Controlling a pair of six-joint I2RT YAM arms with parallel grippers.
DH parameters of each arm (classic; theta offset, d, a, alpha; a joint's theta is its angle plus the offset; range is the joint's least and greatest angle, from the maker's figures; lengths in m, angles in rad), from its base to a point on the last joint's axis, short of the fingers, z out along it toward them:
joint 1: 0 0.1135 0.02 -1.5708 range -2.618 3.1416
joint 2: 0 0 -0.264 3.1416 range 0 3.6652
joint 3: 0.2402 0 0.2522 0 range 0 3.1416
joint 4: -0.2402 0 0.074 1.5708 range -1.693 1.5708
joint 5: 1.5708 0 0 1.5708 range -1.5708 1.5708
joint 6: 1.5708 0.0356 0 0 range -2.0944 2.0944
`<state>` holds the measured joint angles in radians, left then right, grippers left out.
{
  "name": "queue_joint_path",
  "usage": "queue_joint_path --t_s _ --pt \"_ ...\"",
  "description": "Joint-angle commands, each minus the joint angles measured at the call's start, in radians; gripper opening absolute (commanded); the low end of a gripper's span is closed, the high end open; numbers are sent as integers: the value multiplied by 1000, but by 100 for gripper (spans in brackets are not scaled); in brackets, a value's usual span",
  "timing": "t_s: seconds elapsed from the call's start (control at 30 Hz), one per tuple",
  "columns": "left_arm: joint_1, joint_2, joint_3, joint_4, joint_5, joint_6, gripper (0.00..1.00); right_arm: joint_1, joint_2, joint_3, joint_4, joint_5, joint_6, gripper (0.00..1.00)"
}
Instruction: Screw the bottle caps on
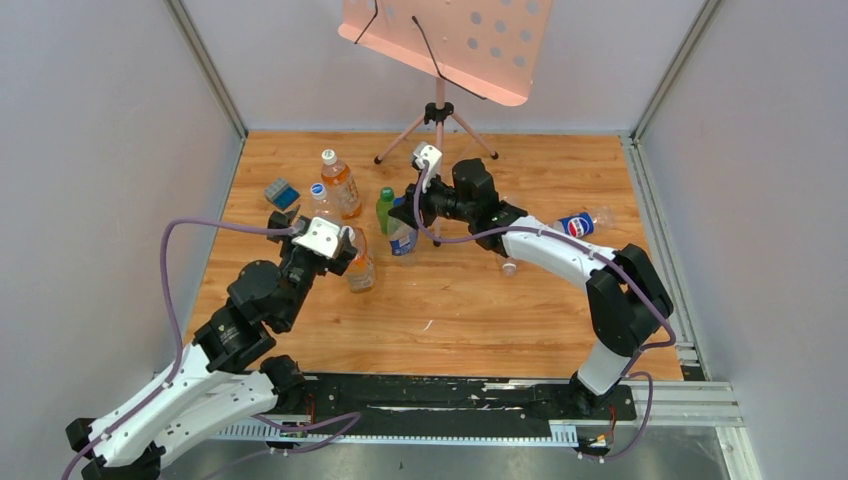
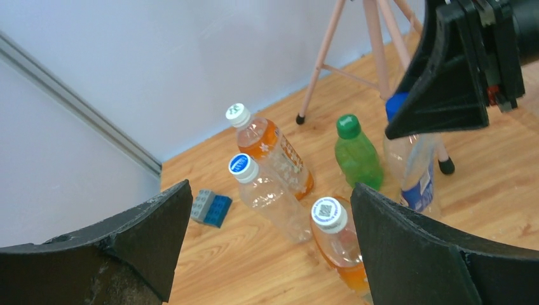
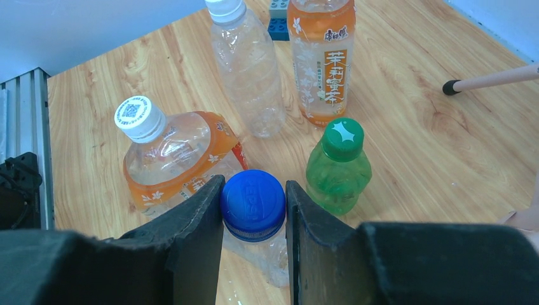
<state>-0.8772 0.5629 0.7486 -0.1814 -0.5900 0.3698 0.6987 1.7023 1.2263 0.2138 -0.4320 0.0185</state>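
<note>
Across the wooden worktop (image 1: 450,320), five bottles stand in a loose cluster toward the far left, just in front of a pink tripod stand (image 1: 438,110). A sixth, the cola bottle (image 1: 583,222), lies on its side well apart to the right.

Both arms reach into the cluster. The left hand (image 2: 270,210) hangs with its fingers spread wide and grips nothing. The right hand (image 3: 253,184) pinches the blue cap (image 3: 253,206), one finger on each side.

That cap sits on the neck of the labelled clear bottle (image 2: 416,178); how far it is threaded on cannot be told. Beside it is the green bottle (image 3: 338,171), and behind that the tall tea bottle (image 3: 324,63). The plain clear bottle (image 3: 248,70) stands next to the tea bottle. The squat orange bottle (image 3: 178,159) is nearest the left hand, below and between its fingers.

Near the left wall lies a blue and grey toy block (image 2: 211,208).

The other upright bottles are capped: a ridged white cap (image 2: 238,114) on the tea bottle, a blue-topped white cap (image 2: 240,165) on the plain clear one, a printed white cap (image 2: 327,213) on the squat one, and a green cap (image 2: 348,125).
</note>
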Motion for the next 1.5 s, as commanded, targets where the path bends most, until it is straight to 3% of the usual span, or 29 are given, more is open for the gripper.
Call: queue_joint_path --t_s 0.0,0.3,0.7,1.0,1.27,1.37,1.47 --pt "36 -34 -15 105 31 17 100 14 6 33 40 -26 -53 13" --pt "61 -44 -22 110 84 6 100 20 2 42 14 -27 -63 46" --pt "74 -43 -20 104 123 -9 100 21 -13 44 11 -24 -54 64" --pt "78 -39 -8 87 136 -42 100 21 -132 31 -100 86 65 99" --pt "78 10 88 -24 241 -152 100 20 -362 -64 -193 269 267 100" --pt "77 55 162 -149 339 -193 100 15 -492 -197 -178 242 125 100" --pt "78 136 255 -240 469 -265 100 2 -583 -318 -176 418 173 100"
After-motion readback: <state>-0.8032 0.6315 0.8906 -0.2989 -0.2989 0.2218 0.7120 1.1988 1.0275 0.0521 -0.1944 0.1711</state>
